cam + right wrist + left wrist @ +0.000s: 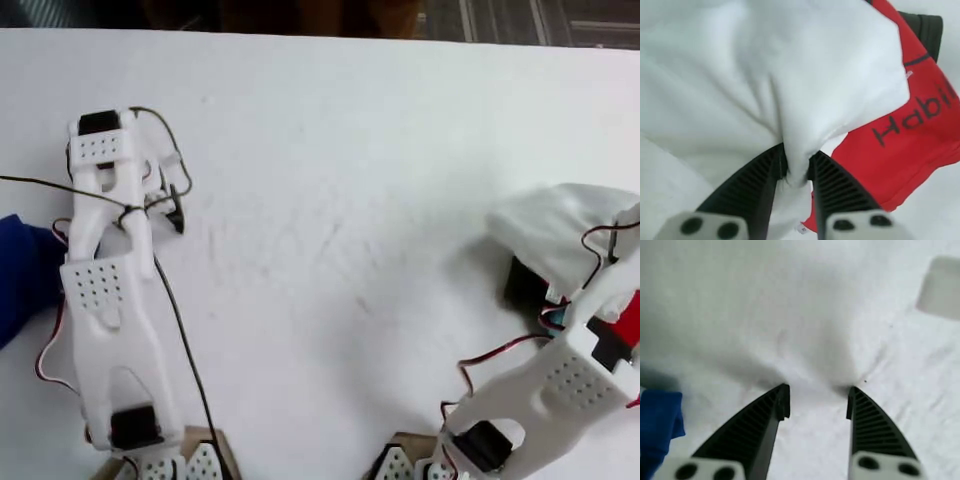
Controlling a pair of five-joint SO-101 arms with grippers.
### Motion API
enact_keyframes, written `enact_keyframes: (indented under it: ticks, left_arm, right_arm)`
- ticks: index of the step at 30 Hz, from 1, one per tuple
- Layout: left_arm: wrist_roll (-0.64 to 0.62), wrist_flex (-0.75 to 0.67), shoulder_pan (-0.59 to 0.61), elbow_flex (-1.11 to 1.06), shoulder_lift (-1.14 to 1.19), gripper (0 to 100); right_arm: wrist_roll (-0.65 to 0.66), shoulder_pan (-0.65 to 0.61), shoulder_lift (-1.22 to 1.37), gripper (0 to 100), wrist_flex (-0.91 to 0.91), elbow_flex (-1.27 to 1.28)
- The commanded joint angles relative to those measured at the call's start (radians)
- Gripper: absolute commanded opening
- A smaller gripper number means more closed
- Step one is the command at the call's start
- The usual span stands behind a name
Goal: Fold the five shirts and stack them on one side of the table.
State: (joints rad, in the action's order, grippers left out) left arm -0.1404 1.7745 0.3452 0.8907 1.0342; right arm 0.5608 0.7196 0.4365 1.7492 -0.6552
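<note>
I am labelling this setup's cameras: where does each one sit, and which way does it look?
High view: fixed above the table, looking down; both arms show, the left arm by the blue shirt, the right arm at the white shirt.
Left wrist view: on the left arm's wrist, looking past its open left pincer at bare table.
Right wrist view: on the right wrist, looking past the right pincer, shut on the white shirt over a red shirt.
Shared: high and left wrist views both show the blue shirt.
</note>
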Motion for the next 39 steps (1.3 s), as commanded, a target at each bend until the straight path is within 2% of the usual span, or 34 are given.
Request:
enact_keyframes:
  ticks: [1, 5, 8, 18, 25, 32, 39]
  left_arm:
    - [0.006, 0.005, -0.005, -0.007, 0.008, 19]
    - [0.006, 0.005, -0.005, -0.007, 0.008, 19]
    - [0.006, 0.005, -0.005, -0.007, 0.008, 19]
    - [0.006, 0.005, -0.005, -0.007, 0.008, 19]
    - [0.006, 0.005, -0.005, -0.007, 0.008, 19]
    - [0.006, 0.005, -0.005, -0.007, 0.008, 19]
    - [0.012, 0.012, -0.003, -0.015, 0.008, 19]
  right_arm:
    - [0.006, -0.025, -0.008, 13.1, 0.019, -0.005]
    - [0.018, -0.051, -0.015, 23.7, 0.019, -0.005]
    - [0.054, -0.053, -0.036, 23.1, 0.021, -0.021]
    - [0.055, -0.054, -0.306, 23.2, 0.021, -0.068]
    - [0.055, -0.125, -0.516, 23.1, 0.019, -0.063]
    - [0.037, -0.302, -0.647, 23.1, 0.021, -0.041]
    - [-0.144, -0.553, -0.771, 23.1, 0.021, 0.158]
